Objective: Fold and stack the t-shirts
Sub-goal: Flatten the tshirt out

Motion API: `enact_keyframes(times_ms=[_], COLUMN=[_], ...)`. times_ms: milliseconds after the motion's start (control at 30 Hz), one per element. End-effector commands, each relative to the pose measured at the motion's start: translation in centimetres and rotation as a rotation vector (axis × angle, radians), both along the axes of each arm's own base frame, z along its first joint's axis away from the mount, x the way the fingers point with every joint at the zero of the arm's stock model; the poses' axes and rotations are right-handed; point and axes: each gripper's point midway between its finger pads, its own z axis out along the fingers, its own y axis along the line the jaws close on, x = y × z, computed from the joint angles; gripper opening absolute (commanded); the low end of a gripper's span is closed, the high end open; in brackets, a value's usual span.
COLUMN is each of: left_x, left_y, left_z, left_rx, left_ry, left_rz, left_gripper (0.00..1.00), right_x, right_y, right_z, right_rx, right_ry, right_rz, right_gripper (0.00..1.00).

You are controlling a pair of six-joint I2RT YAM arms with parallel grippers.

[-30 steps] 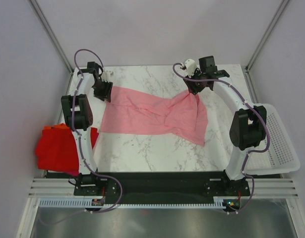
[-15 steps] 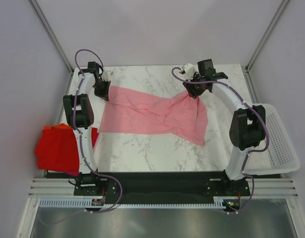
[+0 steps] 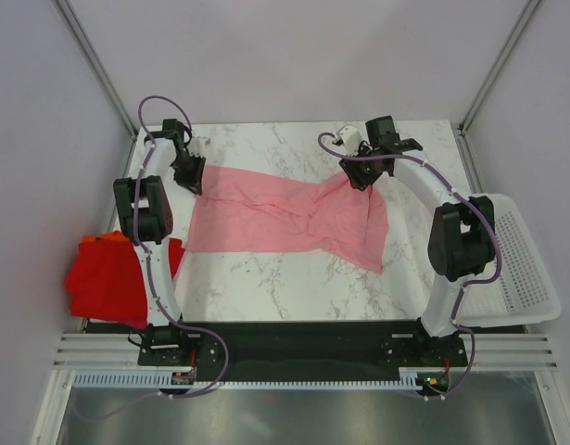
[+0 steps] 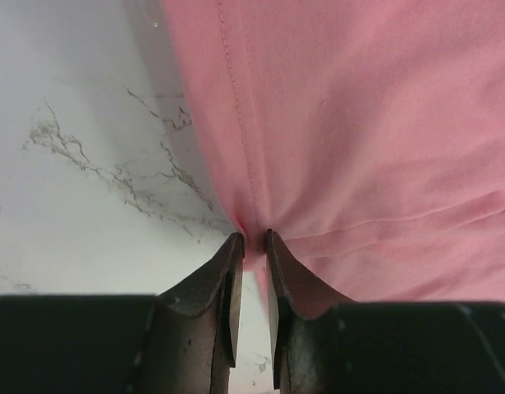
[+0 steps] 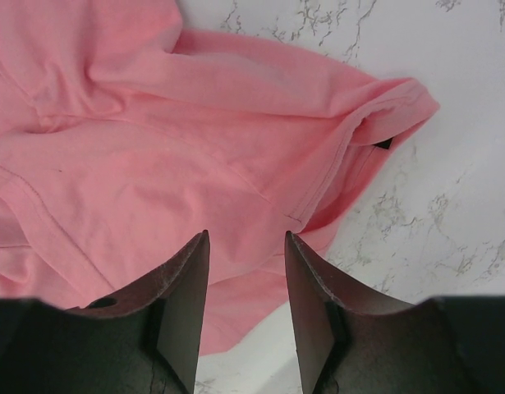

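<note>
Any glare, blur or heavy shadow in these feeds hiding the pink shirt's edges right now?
Top view: even soft light, no glare on the table, shirt edges sharp. Left wrist view: hem stitching crisp, a soft shadow on the table beside it, left tool dark but clear. Right wrist view: cloth in focus, right tool dark and slightly soft.

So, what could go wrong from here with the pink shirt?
1. The left jaws pinch only the hem of the pink t-shirt, at their very tips. It may slip out when pulled.
2. The right jaws stand open over bunched folds of it and might catch several layers at once.
</note>
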Motion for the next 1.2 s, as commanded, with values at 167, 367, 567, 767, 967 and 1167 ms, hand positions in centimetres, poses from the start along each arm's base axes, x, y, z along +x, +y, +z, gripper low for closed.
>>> enact_keyframes(times_ms=[167,367,567,767,967,1167], left_x=[-0.4,-0.6,0.3,0.2,-0.6,-1.0], left_y=[1.1,1.2,0.5,-0.2,-1.7,-2.1], left_z=[2.8,4.7,9.3,11.9,11.4,10.3], left_rx=[0.052,0.052,0.042,0.04,0.041,0.055], left_ry=[-0.043,-0.077,-0.185,-0.232,-0.213,-0.183], left_rz=[0.002,0.006,0.0,-0.038,-0.078,-0.087], left_gripper=[0.11,0.02,0.02,0.02,0.02,0.02], right_x=[-0.2,-0.6,-4.0,-7.9,-11.0,-12.4], right_y=[1.0,1.0,1.7,1.0,0.0,-0.9], right_z=[2.8,3.6,4.0,0.1,-2.9,-4.8], right_rx=[0.046,0.051,0.04,-0.084,-0.177,-0.226], right_ry=[-0.061,-0.08,-0.076,-0.05,-0.014,0.028], right_rz=[0.038,0.047,0.239,0.43,0.597,0.677], right_gripper=[0.49,0.47,0.45,0.49,0.52,0.52])
